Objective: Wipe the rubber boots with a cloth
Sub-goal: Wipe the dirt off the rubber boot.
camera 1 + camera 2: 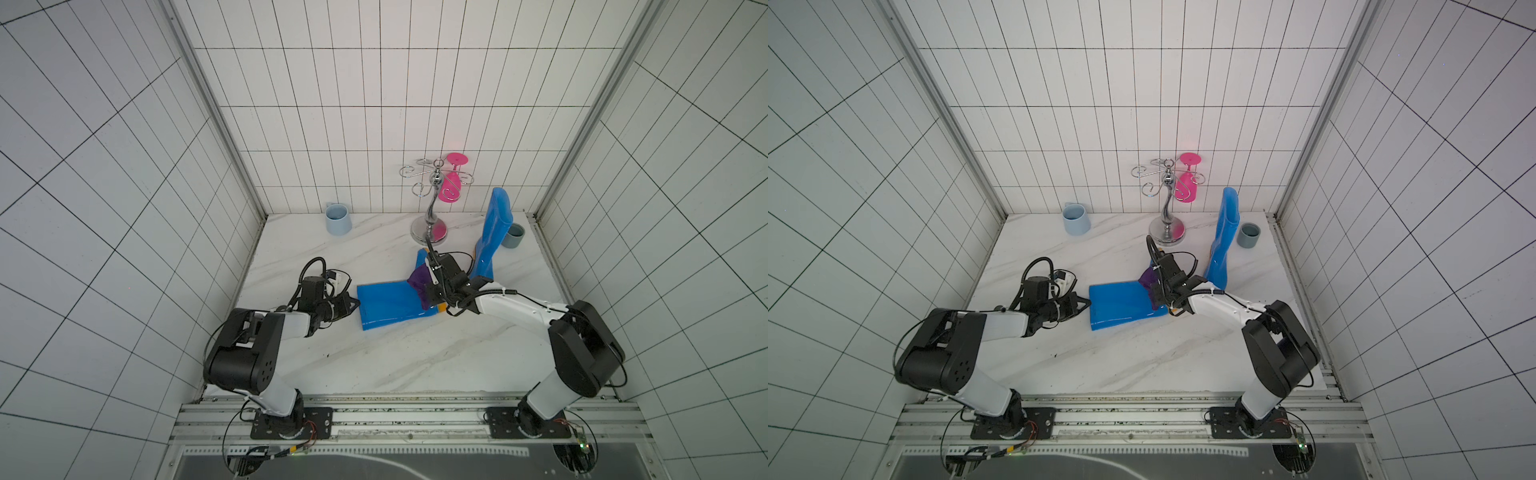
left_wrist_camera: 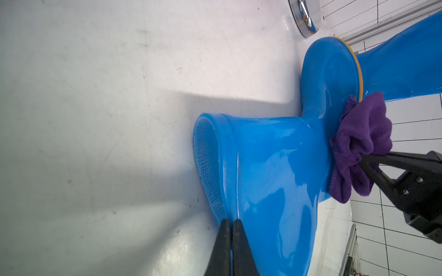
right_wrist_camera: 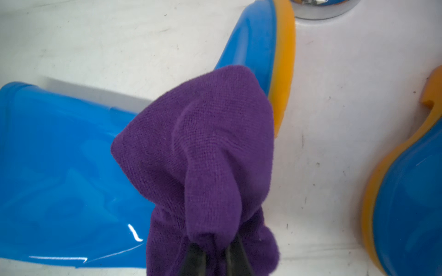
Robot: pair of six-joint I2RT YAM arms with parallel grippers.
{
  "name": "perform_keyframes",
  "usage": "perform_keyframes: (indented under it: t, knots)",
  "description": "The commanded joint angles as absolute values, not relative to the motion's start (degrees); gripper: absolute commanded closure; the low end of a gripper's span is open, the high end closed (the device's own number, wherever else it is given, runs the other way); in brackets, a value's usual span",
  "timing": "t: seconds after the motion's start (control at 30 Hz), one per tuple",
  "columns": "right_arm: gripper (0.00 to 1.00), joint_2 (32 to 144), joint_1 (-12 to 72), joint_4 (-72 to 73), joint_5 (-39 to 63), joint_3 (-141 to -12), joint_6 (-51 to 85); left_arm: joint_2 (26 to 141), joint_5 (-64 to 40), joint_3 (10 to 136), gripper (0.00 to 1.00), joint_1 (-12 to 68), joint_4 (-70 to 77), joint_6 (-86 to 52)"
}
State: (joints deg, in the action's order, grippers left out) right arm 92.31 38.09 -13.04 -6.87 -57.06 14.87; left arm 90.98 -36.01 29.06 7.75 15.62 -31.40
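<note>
One glossy blue rubber boot [image 1: 390, 305] [image 1: 1121, 305] lies on its side mid-table, its orange sole [image 3: 283, 71] facing right. The other rubber boot [image 1: 492, 232] [image 1: 1225, 232] stands upright at the back right. My left gripper [image 2: 231, 222] [image 1: 356, 303] is shut on the rim of the lying boot's shaft opening. My right gripper [image 3: 215, 243] [image 2: 362, 160] is shut on the bunched dark purple cloth [image 3: 203, 148] [image 1: 419, 282] [image 2: 358, 143]. The cloth presses on the lying boot near its ankle and heel, and it hides the right fingertips.
A chrome glass stand [image 1: 432, 216] with a pink glass [image 1: 451, 187] hanging on it stands behind the lying boot. A light blue cup [image 1: 337, 219] sits at the back left, a grey cup [image 1: 514, 236] beside the upright boot. Tiled walls close three sides.
</note>
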Motion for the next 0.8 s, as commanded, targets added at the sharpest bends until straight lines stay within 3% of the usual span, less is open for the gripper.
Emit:
perform_keyframes:
  t: [0.0, 0.43, 0.77]
  knots:
    - [1.00, 90.13, 40.53, -19.06, -5.99, -51.63, 18.76, 90.08, -33.22, 30.11, 1.00, 6.68, 14.90, -29.97]
    - [1.00, 81.52, 43.59, -21.36, -9.05, -45.73, 22.96, 89.37, -32.87, 30.15, 1.00, 6.66, 14.49, -29.60]
    - [1.00, 66.99, 29.89, -27.77, -9.97, -44.39, 22.40, 88.63, -32.91, 29.95, 1.00, 6.65, 14.47, -29.62]
